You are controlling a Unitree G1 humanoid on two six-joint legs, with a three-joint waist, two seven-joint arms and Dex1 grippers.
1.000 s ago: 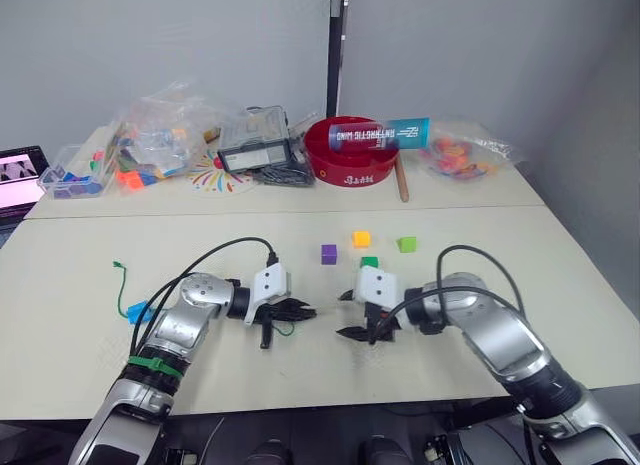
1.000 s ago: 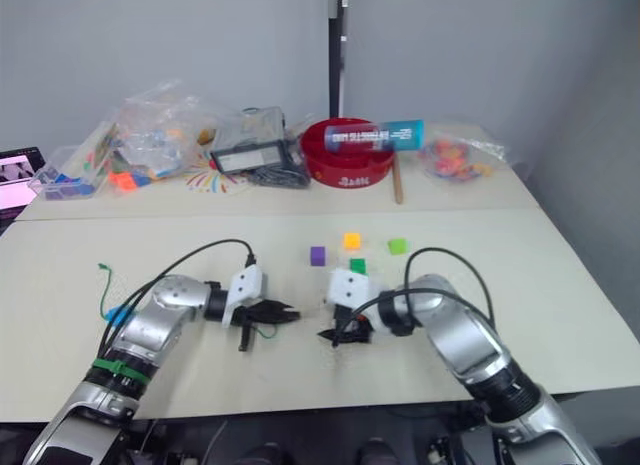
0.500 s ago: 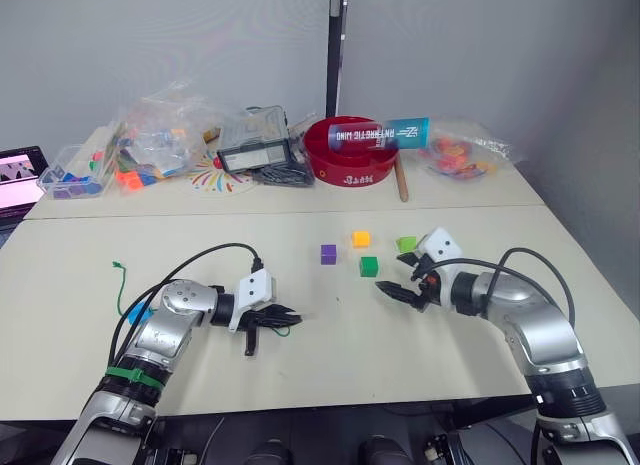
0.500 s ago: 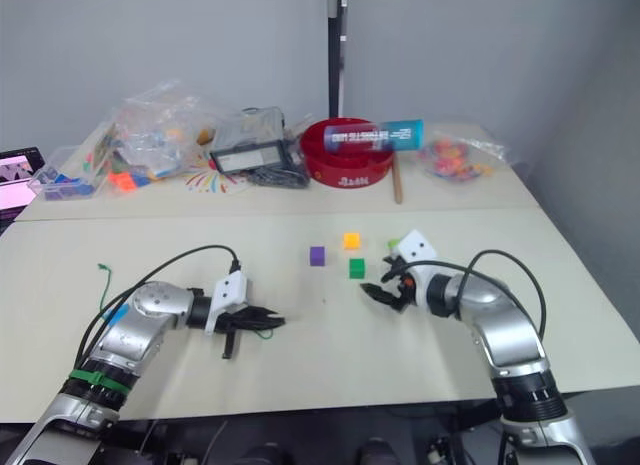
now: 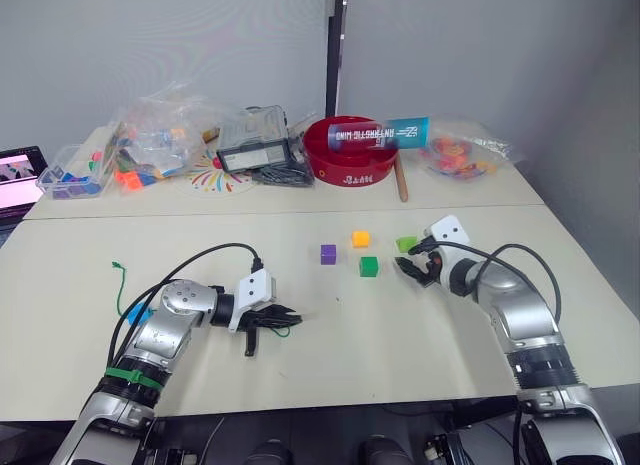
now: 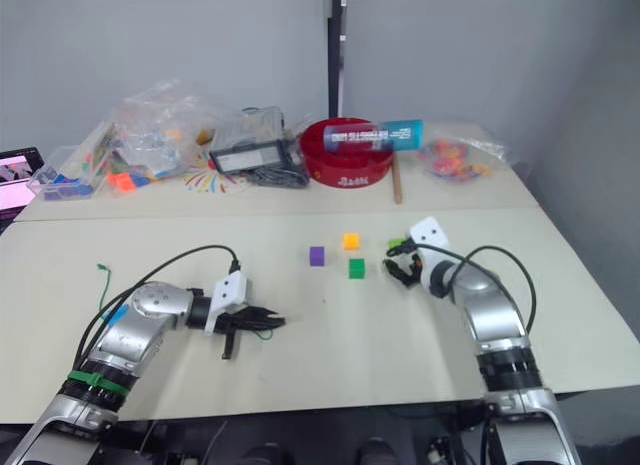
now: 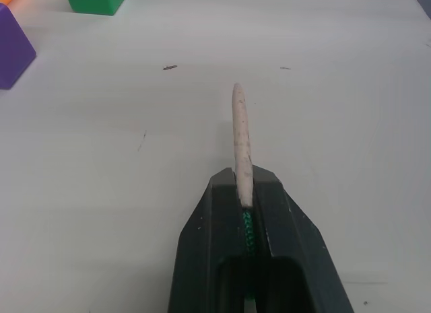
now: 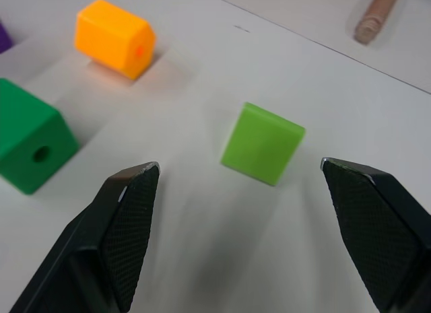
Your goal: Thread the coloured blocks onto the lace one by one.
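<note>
Lace (image 7: 241, 134) tip pinched in the left gripper (image 5: 283, 316), low over the pale bench (image 5: 330, 345). Right gripper (image 8: 236, 212) reaches out, spread wide around the light green block (image 8: 262, 143).

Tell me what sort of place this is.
Probably a lab or test room set up for handling trials: a plain pale table against a bare grey wall, clear bags of small toys and a red bowl piled at the back, a laptop at the edge.

Bright, even overhead light; soft short shadows; slight blur at the close wrist-view foregrounds; no glare
</note>
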